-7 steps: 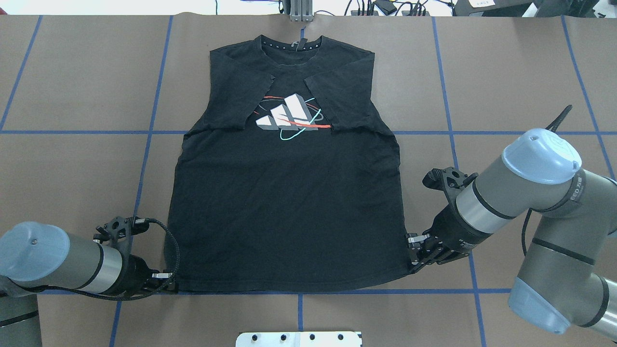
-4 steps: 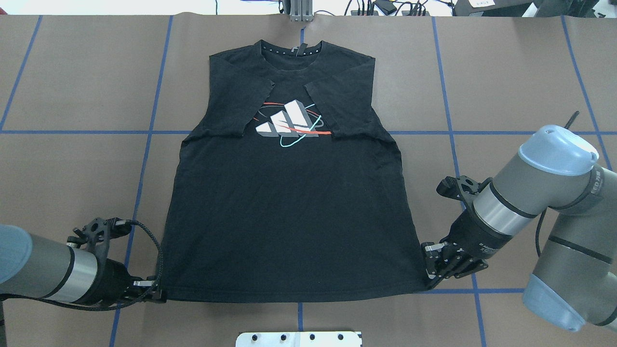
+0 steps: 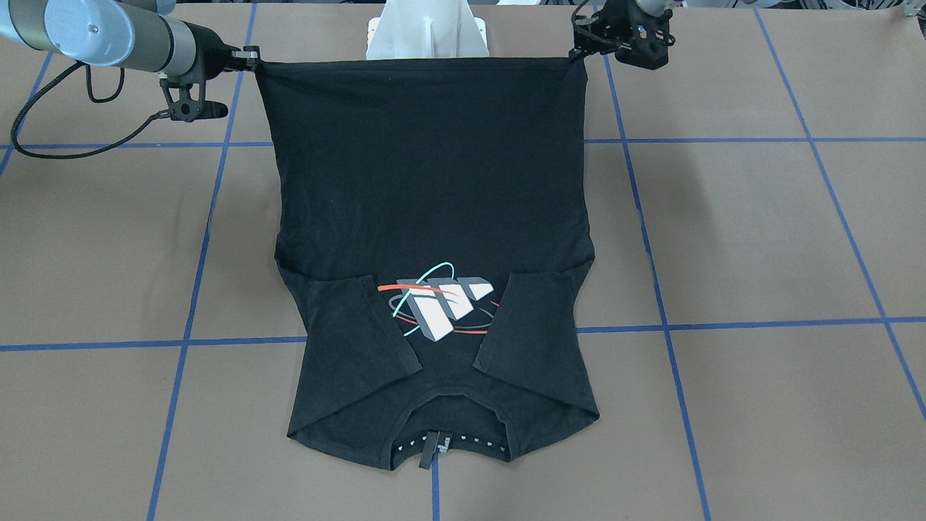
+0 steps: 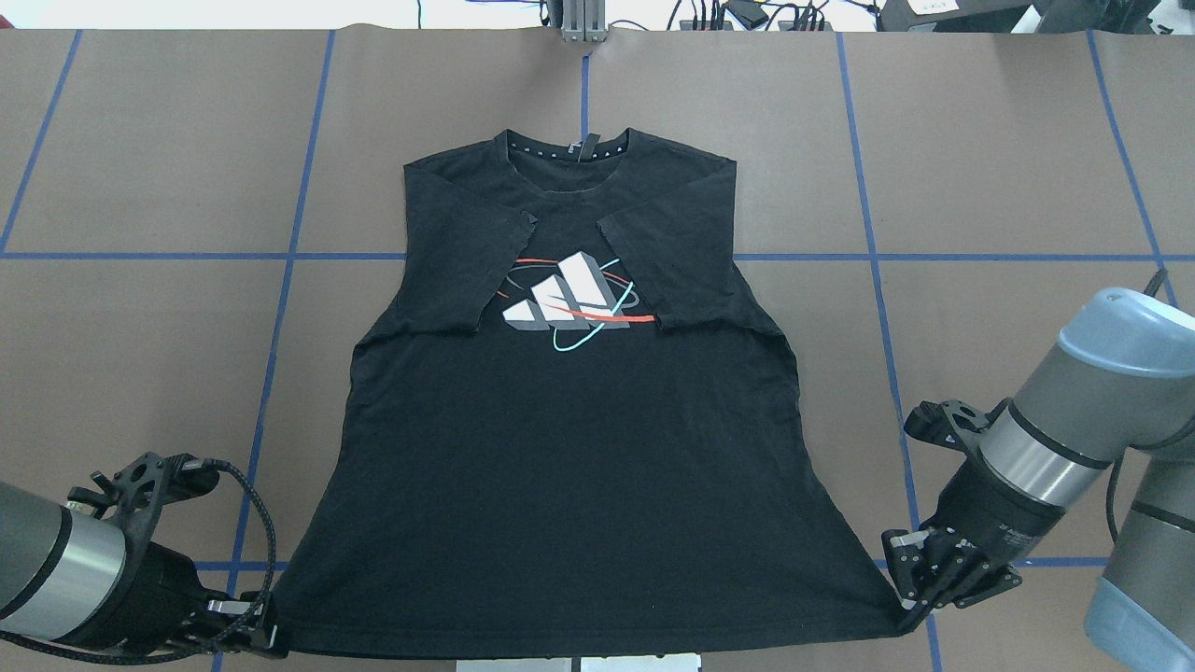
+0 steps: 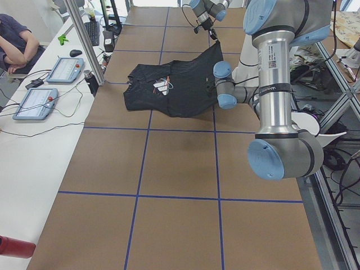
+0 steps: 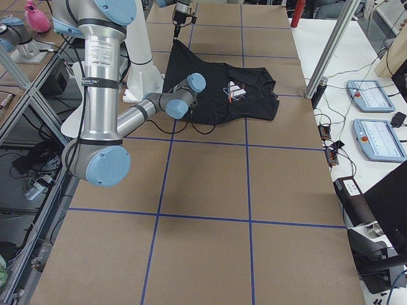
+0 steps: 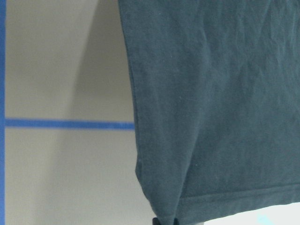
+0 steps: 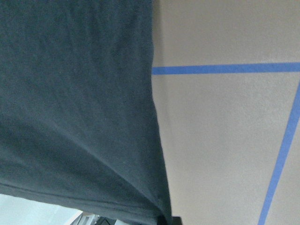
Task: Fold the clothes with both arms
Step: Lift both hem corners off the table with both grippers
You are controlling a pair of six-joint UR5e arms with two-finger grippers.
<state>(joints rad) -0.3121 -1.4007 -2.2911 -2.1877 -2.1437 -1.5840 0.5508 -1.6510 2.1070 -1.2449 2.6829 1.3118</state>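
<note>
One black T-shirt [image 4: 560,467] stretches between the two claws. The left claw [image 4: 268,637] is clamped shut on the hem corner at its side. The right claw [image 4: 907,616] is clamped shut on the opposite hem corner. The hem runs taut and nearly straight from one claw to the other. In the side views this hem edge is held up off the table [image 4: 140,373]. The collar [image 4: 579,149] end, far from both claws, lies flat on the brown surface.

The shirt lies front up. Its two sleeves [image 4: 457,252] are folded inward over the chest. Between them sits one white-grey block print [image 4: 569,303] ringed by red and cyan ovals.

Two arms reach in low. The left arm [image 4: 56,569] is outside the left claw and the right arm [image 4: 1055,439] is outside the right claw. Each wrist camera shows dark cloth hanging from its claw, with blue tape lines [image 4: 280,327] on the table beyond it.

Far from the claws, on a white side table in the left-side view, lie two touchscreen pendants [image 5: 64,68]. One person [image 5: 17,39] sits there.
</note>
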